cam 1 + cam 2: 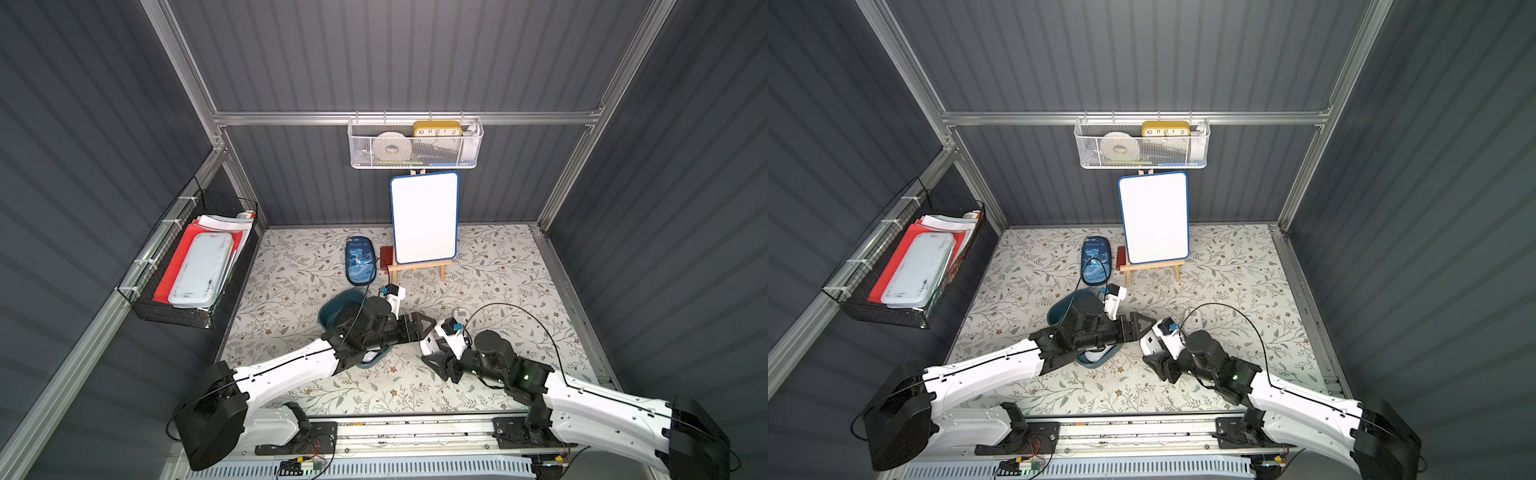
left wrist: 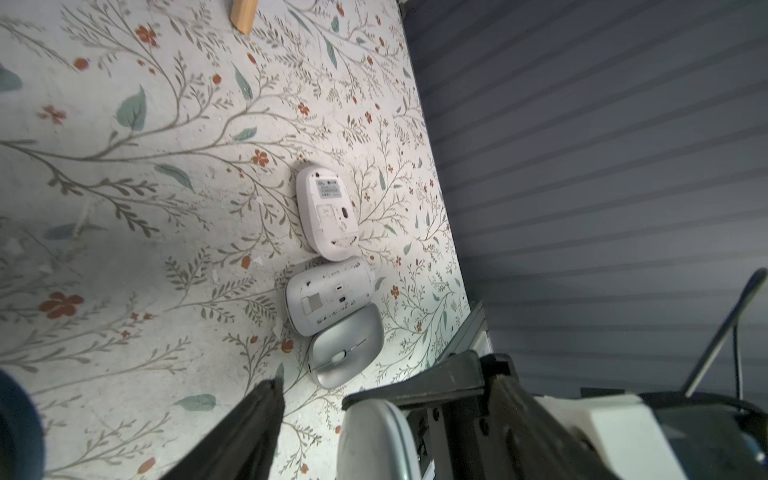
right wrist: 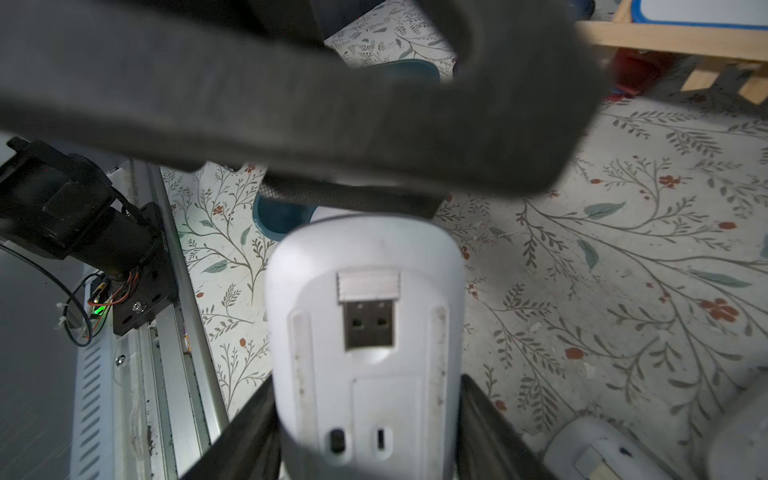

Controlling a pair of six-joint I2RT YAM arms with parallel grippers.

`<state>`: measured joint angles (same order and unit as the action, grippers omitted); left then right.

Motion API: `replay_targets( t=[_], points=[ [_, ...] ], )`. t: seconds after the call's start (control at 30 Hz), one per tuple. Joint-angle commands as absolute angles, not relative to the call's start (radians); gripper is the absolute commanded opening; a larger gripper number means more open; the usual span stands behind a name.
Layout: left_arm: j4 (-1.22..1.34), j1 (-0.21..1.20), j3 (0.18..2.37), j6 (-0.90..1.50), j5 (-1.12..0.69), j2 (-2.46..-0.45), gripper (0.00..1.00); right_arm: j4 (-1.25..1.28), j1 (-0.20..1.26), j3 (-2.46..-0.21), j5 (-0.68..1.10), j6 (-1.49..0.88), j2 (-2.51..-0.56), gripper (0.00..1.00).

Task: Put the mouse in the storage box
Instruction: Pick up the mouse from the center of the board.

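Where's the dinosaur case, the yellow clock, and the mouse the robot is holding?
dinosaur case [image 1: 360, 261]: in a top view, on the middle of its printed lid.
yellow clock [image 1: 438, 132]: in a top view, on its dial.
white mouse [image 3: 365, 395]: right wrist view, on its underside.

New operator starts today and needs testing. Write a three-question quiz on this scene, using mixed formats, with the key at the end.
1. True or false: the right hand is empty.
2. The silver mouse on the table lies: A wheel up, B wheel down, C on its side.
3. Fill in: in both top views, the storage box sits partly beneath the ___ arm.

Key: 1 false, it grips the white mouse, underside toward its wrist camera. 2 A. 3 left.
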<state>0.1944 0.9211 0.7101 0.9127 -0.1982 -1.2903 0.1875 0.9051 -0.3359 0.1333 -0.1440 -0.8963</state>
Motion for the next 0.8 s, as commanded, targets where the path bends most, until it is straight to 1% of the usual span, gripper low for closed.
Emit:
replay_targets(
  t=[0.0, 0.1, 0.23, 0.33, 0.43, 0.47, 0.5, 0.57, 0.63, 0.7, 0.77],
  points=[
    [0.193, 0.945, 0.741, 0.888, -0.222, -1.328, 0.79, 0.213, 0.91, -0.347, 0.127, -0.133, -0.899, 0.45],
    [0.159, 0.95, 0.756, 0.888, -0.205, -1.357, 0.72, 0.213, 0.91, -0.346, 0.13, -0.132, -0.9, 0.45],
    [0.146, 0.953, 0.779, 0.887, -0.202, -1.368, 0.59, 0.215, 0.91, -0.348, 0.126, -0.133, -0.902, 0.45],
    [0.124, 0.956, 0.793, 0.884, -0.201, -1.371, 0.43, 0.215, 0.91, -0.349, 0.126, -0.134, -0.905, 0.45],
    [0.092, 0.957, 0.795, 0.876, -0.202, -1.363, 0.33, 0.215, 0.91, -0.35, 0.122, -0.135, -0.907, 0.45],
    [0.085, 0.957, 0.794, 0.876, -0.202, -1.358, 0.32, 0.215, 0.91, -0.349, 0.122, -0.134, -0.907, 0.45],
    [0.078, 0.957, 0.793, 0.874, -0.205, -1.354, 0.34, 0.213, 0.91, -0.35, 0.121, -0.136, -0.907, 0.45],
    [0.066, 0.957, 0.793, 0.874, -0.209, -1.343, 0.45, 0.214, 0.91, -0.35, 0.12, -0.135, -0.908, 0.45],
    [0.066, 0.957, 0.787, 0.879, -0.212, -1.329, 0.5, 0.215, 0.91, -0.35, 0.12, -0.136, -0.911, 0.45],
    [0.069, 0.959, 0.784, 0.883, -0.213, -1.321, 0.5, 0.215, 0.911, -0.353, 0.119, -0.135, -0.916, 0.45],
    [0.066, 0.96, 0.782, 0.885, -0.212, -1.326, 0.45, 0.215, 0.911, -0.356, 0.12, -0.136, -0.922, 0.45]
  ],
)
